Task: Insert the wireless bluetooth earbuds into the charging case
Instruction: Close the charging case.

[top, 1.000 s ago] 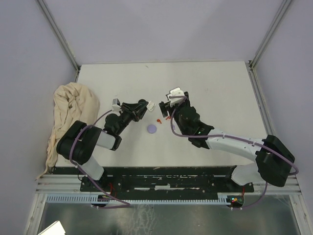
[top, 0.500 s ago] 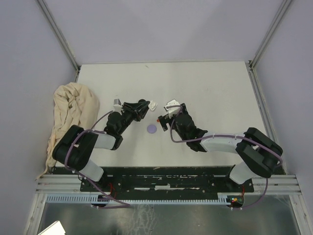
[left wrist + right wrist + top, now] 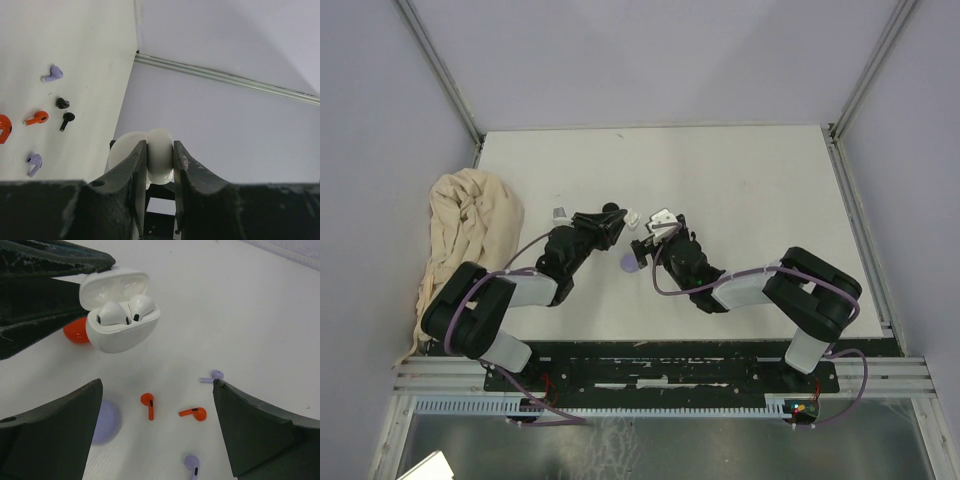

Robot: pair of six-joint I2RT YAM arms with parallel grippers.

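Right pincer [image 3: 157, 381] moved left, wide open; left pincer [image 3: 160, 150] clamps charging case [image 3: 120, 332]

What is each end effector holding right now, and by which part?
The left end effector clamps the white charging case by its open lid; the right end effector is open, holding nothing.

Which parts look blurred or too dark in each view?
Right wrist view: the case is sharp, the lilac disc soft-edged, the right fingers dark with little detail. Left wrist view: the loose earbuds are small but crisp, the left fingers dim. Top view: evenly lit, no glare.
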